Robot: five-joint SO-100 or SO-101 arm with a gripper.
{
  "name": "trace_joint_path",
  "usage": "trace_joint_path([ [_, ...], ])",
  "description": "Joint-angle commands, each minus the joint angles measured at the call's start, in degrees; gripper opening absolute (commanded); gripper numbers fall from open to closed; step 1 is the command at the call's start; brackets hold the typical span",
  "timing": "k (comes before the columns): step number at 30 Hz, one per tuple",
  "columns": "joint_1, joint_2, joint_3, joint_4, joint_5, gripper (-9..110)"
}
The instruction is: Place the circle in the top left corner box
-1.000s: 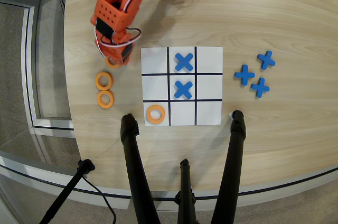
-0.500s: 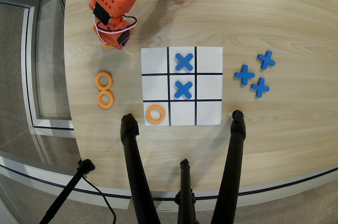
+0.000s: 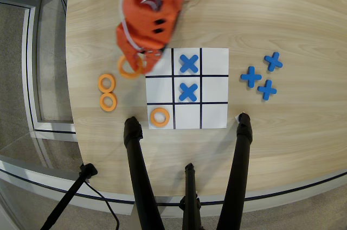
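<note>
In the overhead view my orange arm reaches down from the top of the table, blurred by motion. My gripper [image 3: 137, 62] is shut on the circle [image 3: 122, 69], an orange ring that hangs just left of the white 3x3 sheet [image 3: 214, 115]. The top left corner box [image 3: 164, 70] lies right beside the ring, and the arm covers most of it. Blue crosses sit in the top middle cell [image 3: 188, 63] and the centre cell [image 3: 188, 91]. Another orange ring [image 3: 153, 117] lies in the bottom left cell.
Two spare orange rings [image 3: 101, 83] [image 3: 103, 102] lie on the wood left of the sheet. Three blue crosses [image 3: 251, 76] lie to its right. Black tripod legs [image 3: 138, 176] [image 3: 238, 165] cross the table's near edge.
The gripper rose from the spot left of the sheet with a ring in it, swung up and away, then moved right and down to the sheet's top left corner.
</note>
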Motion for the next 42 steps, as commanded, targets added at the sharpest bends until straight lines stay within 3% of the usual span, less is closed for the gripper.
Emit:
trace_joint_path([
  [1,-13.54,6.50,3.69,-4.48,1.85,0],
  [8,-29.09,-0.44,16.88,-38.14,3.34,0],
  [16,-33.13,-22.68,11.60,-57.13,6.24,0],
  [32,-30.85,-57.48,-6.68,-68.38,8.00,0],
  [42,-29.88,-69.08,-11.78,-74.71,8.00,0],
])
